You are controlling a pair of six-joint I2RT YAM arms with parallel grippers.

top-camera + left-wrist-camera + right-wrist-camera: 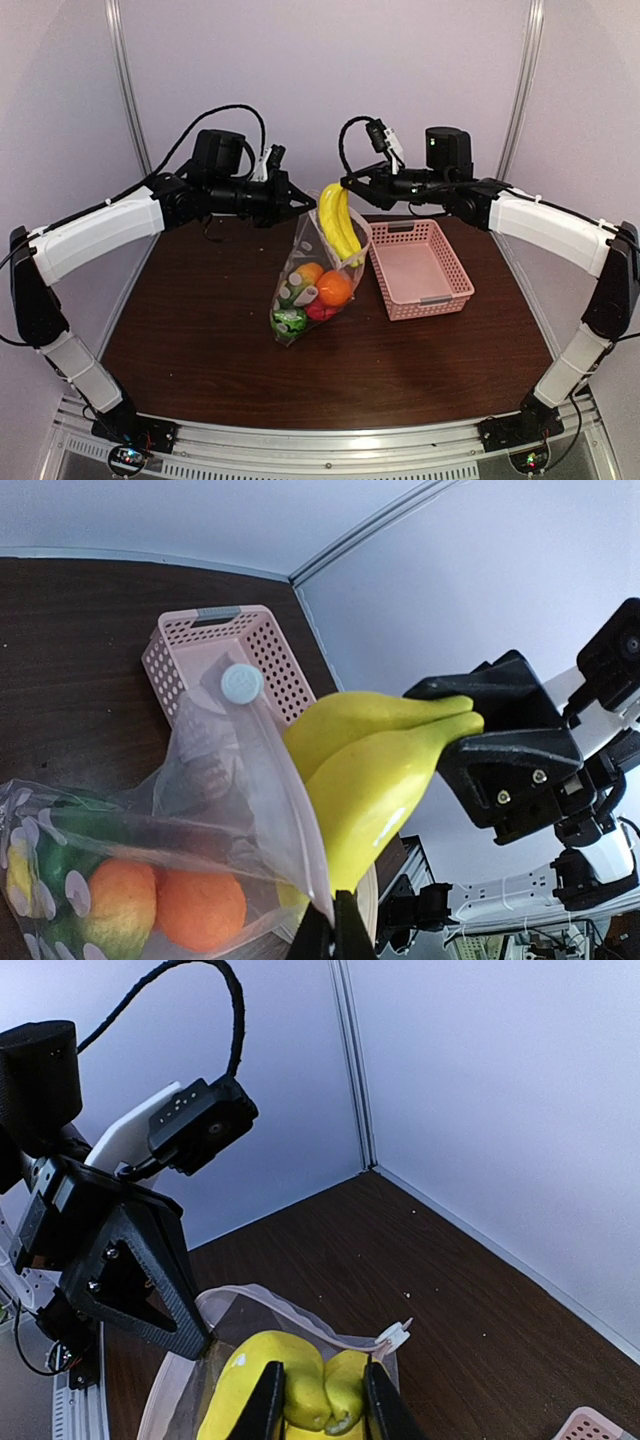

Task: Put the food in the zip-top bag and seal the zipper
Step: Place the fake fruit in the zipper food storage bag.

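Observation:
The clear zip-top bag hangs slanted over the table with its mouth up. My left gripper is shut on the bag's mouth edge. My right gripper is shut on the top of the yellow banana bunch and holds it in the bag's mouth; the grip also shows in the right wrist view. Inside the bag lie the orange, a green piece and other toy food. The zipper strip and its white slider tab lie along the mouth's far edge.
The pink latticed basket stands on the dark wooden table right of the bag, with nothing in it. Pale walls close in behind and at both sides. Both arms meet above the back middle of the table.

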